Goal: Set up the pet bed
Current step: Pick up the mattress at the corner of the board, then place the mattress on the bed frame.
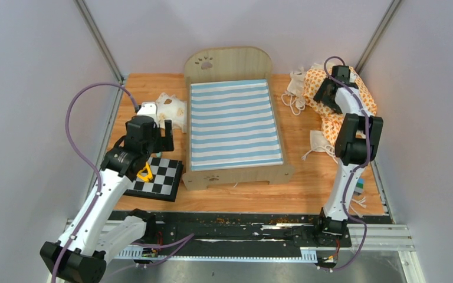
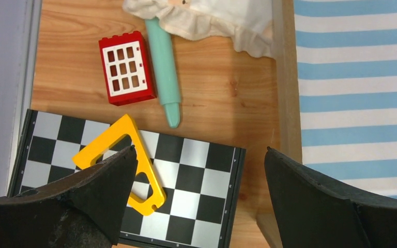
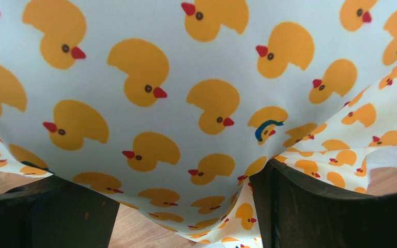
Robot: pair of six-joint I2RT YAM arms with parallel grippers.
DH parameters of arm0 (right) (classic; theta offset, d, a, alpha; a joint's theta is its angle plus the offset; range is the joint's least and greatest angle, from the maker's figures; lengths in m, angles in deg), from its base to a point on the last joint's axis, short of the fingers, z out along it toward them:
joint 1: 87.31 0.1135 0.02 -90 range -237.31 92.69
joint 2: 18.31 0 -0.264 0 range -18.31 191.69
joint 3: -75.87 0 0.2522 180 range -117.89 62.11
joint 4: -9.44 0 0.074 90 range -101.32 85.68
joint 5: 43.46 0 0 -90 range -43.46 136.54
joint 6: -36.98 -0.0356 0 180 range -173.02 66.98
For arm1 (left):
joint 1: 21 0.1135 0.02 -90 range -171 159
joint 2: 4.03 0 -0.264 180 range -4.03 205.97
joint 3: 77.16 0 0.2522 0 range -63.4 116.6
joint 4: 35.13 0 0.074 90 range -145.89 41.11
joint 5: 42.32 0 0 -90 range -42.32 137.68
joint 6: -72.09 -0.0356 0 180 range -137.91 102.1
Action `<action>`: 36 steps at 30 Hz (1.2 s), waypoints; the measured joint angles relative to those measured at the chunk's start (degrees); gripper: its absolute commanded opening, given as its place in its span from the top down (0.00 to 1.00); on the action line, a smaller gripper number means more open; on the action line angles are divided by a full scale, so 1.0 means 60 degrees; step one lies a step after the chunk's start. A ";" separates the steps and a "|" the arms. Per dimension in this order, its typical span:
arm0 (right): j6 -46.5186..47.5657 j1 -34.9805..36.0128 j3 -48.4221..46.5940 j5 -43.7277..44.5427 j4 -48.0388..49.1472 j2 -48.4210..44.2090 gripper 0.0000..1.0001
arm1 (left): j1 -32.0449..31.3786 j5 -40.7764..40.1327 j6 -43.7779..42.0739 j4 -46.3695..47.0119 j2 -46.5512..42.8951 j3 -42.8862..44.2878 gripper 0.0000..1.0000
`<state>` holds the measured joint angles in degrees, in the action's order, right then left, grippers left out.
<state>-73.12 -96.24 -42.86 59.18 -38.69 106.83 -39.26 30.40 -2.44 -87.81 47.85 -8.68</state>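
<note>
The pet bed (image 1: 234, 124) stands in the middle of the surface (image 1: 307, 183), headboard toward the far wall and its striped base bare, so I take it the bedding has yet to go in. That would explain the right hand (image 3: 191, 173): it hangs over the duck-print blanket (image 1: 365, 97) heaped to the bed's right, fingers spread wide with a bulge of cloth between them, not visibly pinching it (a grab looks like the idea). The left hand (image 2: 199, 155) is wide open and holds nothing. It is poised above the checkerboard (image 1: 162, 180) just left of the bed, where a yellow triangle (image 2: 103, 144) lies. The small white pillow (image 1: 174, 108) sits beyond, against the bed's side, probably this hand's errand
</note>
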 measured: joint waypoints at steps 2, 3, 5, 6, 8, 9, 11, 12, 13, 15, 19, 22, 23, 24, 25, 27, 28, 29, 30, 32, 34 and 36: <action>0.0029 0.0000 -0.0040 -0.0142 -0.0029 0.0036 0.37 | 0.0000 -0.0044 0.0004 0.0000 -0.0029 -0.0076 0.00; 0.0029 0.0000 -0.0040 -0.0215 -0.0036 0.0036 0.45 | 0.0000 -0.0080 0.0004 0.0004 -0.0066 -0.0095 0.01; 0.0051 0.0000 -0.0036 -0.0361 -0.0018 0.0022 0.61 | 0.0000 -0.0153 0.0004 0.0015 -0.0189 -0.0102 0.00; 0.0062 0.0000 0.0000 -0.0426 0.0015 -0.0015 0.68 | 0.0000 -0.0186 0.0004 0.0022 -0.0266 -0.0102 0.00; 0.0113 0.0000 0.0204 -0.0546 0.0131 -0.0219 0.83 | 0.0000 -0.0229 0.0004 0.0025 -0.0390 -0.0102 0.01; 0.0084 0.0000 0.0437 -0.0634 0.0208 -0.0452 0.89 | 0.0000 -0.0255 0.0004 0.0025 -0.0448 -0.0102 0.00; 0.0106 -0.0007 0.0783 -0.0794 0.0280 -0.0984 0.96 | 0.0000 -0.0313 0.0004 0.0025 -0.0503 -0.0102 0.01; 0.0102 -0.0015 0.0973 -0.0896 0.0331 -0.1341 0.99 | 0.0000 -0.0339 0.0004 0.0025 -0.0503 -0.0102 0.00; 0.0095 -0.0018 0.1093 -0.0965 0.0335 -0.1661 1.00 | 0.0000 -0.0361 0.0004 0.0022 -0.0503 -0.0102 0.00; 0.0109 0.0004 0.1206 -0.1115 0.0339 -0.2481 1.00 | 0.0000 -0.0397 0.0004 0.0025 -0.0503 -0.0102 0.01; 0.0328 0.0335 0.1173 -0.1235 0.0335 -0.4138 1.00 | 0.0000 -0.0470 0.0007 0.0022 -0.0543 -0.0102 0.00; 0.0601 0.0984 0.0856 -0.1308 0.0299 -0.5082 1.00 | 0.0000 -0.0532 0.0007 0.0022 -0.0648 -0.0106 0.00; 0.0685 0.1300 0.0710 -0.1322 0.0299 -0.5329 1.00 | 0.0000 -0.0557 0.0007 0.0025 -0.0696 -0.0106 0.01; 0.0787 0.1672 0.0546 -0.1341 0.0295 -0.5555 1.00 | 0.0000 -0.0583 0.0007 0.0025 -0.0743 -0.0106 0.01; 0.0882 0.2044 0.0390 -0.1362 0.0284 -0.5730 1.00 | 0.0000 -0.0619 0.0011 0.0025 -0.0794 -0.0106 0.01; 0.1078 0.2907 -0.0007 -0.1388 0.0222 -0.6014 1.00 | 0.0000 -0.0678 0.0011 0.0025 -0.0882 -0.0106 0.01; 0.1169 0.3344 -0.0233 -0.1439 0.0153 -0.6098 1.00 | 0.0000 -0.0718 0.0011 0.0025 -0.0925 -0.0106 0.01; 0.1235 0.3672 -0.0419 -0.1464 0.0102 -0.6156 1.00 | 0.0000 -0.0739 0.0011 0.0025 -0.0958 -0.0106 0.00; 0.1326 0.4222 -0.0696 -0.1483 0.0044 -0.6218 1.00 | 0.0000 -0.0790 0.0015 0.0022 -0.1009 -0.0106 0.00; 0.1413 0.4965 -0.0936 -0.1497 0.0055 -0.6375 1.00 | 0.0000 -0.0889 0.0018 0.0022 -0.1093 -0.0109 0.00; 0.1446 0.5708 -0.0925 -0.1548 0.0051 -0.6710 1.00 | 0.0000 -0.0976 0.0036 0.0022 -0.1184 -0.0113 0.00; 0.1435 0.6532 -0.0372 -0.1716 0.0036 -0.7584 1.00 | 0.0000 -0.1115 0.0044 0.0022 -0.1333 -0.0117 0.00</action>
<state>-64.51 -57.05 -45.09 48.89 -38.47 61.32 -39.26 23.71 -2.18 -87.67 39.85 -9.38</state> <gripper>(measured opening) 0.047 0.997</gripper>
